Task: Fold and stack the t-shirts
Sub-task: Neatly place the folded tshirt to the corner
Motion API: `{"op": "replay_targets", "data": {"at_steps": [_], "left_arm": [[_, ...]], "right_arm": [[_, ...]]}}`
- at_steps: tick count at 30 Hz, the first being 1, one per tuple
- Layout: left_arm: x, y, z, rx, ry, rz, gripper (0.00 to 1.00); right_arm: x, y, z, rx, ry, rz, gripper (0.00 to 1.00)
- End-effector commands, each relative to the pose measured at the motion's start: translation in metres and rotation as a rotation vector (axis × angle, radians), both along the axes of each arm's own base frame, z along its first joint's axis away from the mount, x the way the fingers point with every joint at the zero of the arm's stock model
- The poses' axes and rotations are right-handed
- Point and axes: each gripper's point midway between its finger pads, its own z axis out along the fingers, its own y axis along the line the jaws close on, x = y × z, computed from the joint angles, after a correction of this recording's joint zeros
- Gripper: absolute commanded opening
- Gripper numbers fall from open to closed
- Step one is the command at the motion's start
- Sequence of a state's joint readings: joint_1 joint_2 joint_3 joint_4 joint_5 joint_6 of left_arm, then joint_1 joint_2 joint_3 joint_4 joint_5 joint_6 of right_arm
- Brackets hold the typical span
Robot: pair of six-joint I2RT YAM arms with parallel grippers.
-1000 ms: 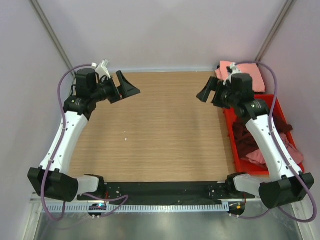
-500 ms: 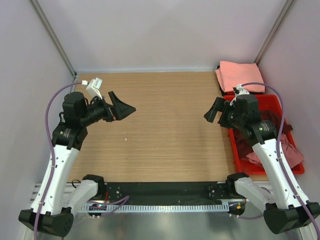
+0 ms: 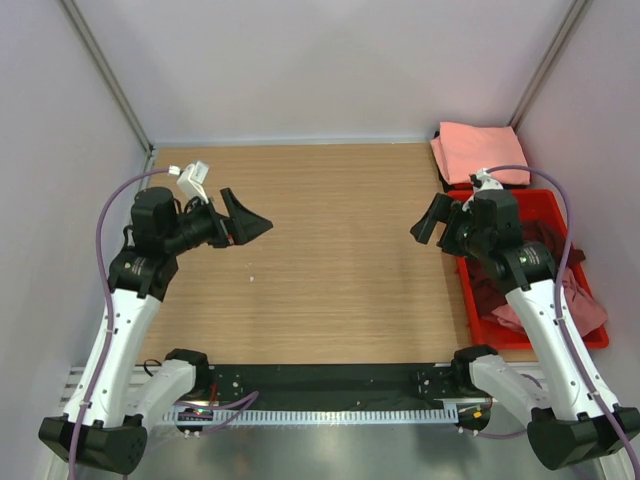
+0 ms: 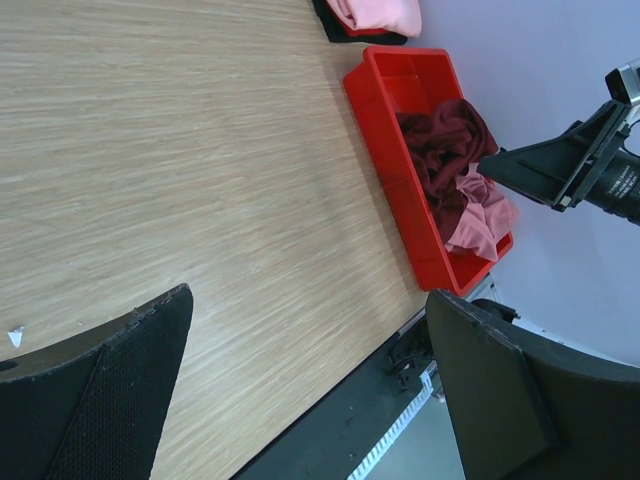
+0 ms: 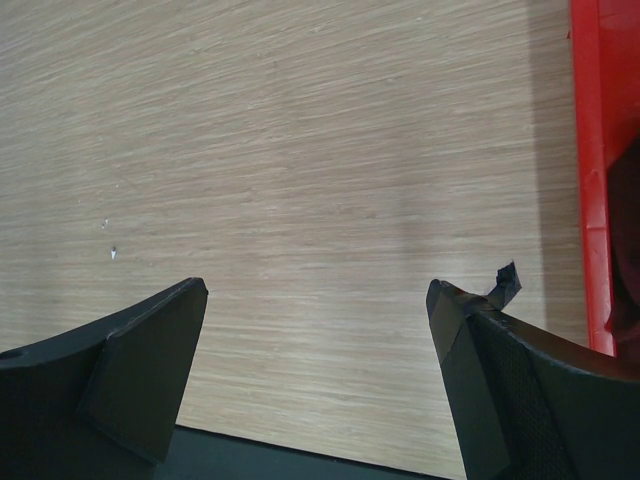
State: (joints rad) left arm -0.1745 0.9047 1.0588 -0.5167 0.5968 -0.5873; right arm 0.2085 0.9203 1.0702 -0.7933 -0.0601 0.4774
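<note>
On the surface (image 3: pixel 330 230), the bin's (image 4: pixel 388 165) shirts (image 4: pixel 445 150) look soft and floppy; pinch a top fold. Both your jaws gape wide, empty.

Bin (image 3: pixel 546 198) part hidden by R arm (image 3: pixel 532 290), salmon-pink shirt (image 4: pixel 385 12) cut by top edge – speck (image 3: pixel 251 279) too small

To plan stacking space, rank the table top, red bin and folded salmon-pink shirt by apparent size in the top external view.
Largest to smallest:
1. table top
2. red bin, though partly hidden
3. folded salmon-pink shirt
No two look alike in size.
</note>
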Motion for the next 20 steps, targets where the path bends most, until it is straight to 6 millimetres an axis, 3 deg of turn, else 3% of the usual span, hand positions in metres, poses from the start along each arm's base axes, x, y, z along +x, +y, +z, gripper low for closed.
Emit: {"op": "replay_targets", "data": {"at_steps": [1, 20], "left_arm": [[-0.004, 0.0, 0.012, 0.007, -0.058, -0.014, 1.0], [-0.002, 0.002, 0.005, 0.026, -0.041, -0.006, 1.0]], "right_arm": [[0.005, -0.002, 0.023, 0.007, -0.087, -0.022, 1.0], [0.002, -0.003, 0.034, 0.009, -0.134, -0.016, 1.0]]}}
